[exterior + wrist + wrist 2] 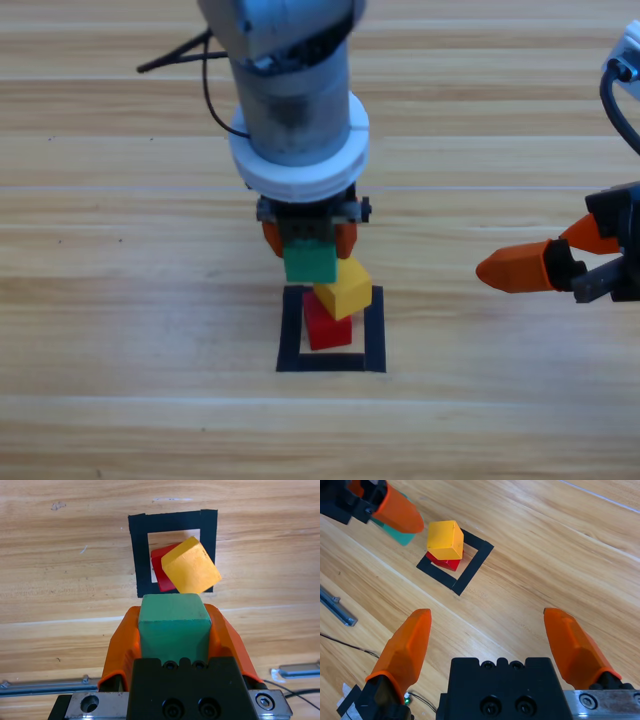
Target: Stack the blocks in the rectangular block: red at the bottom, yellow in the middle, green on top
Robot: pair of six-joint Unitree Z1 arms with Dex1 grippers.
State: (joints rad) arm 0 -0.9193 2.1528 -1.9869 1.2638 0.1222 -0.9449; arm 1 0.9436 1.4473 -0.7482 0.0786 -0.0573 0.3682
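Two cubes placed: you have the red cube [326, 330] lying inside the black tape rectangle [291, 330] and the yellow cube [343, 288] on top of it, so only the last layer is left.
Nearest to you, left gripper [174, 630]: its orange jaws are clamped on the green cube [174, 625], one on each side face, with the cube's top and front bare.
Why it is held so: gripping by the sides leaves the underside free, which I judge suits setting it flat on the yellow cube.
Where the green cube is: in the high view it hangs just beside the stack, up-picture of it, and not touching the yellow cube.
Stack, a little farther: the yellow cube sits turned at an angle to the red one and overhangs it on one side, so you should expect little spare footing for the green cube.
Risk: a skewed or hard landing could, in my judgement, tip the yellow cube off.
Farthest, right gripper [545, 270]: it waits at the picture's right edge, well apart from the stack, jaws spread wide and holding nothing.
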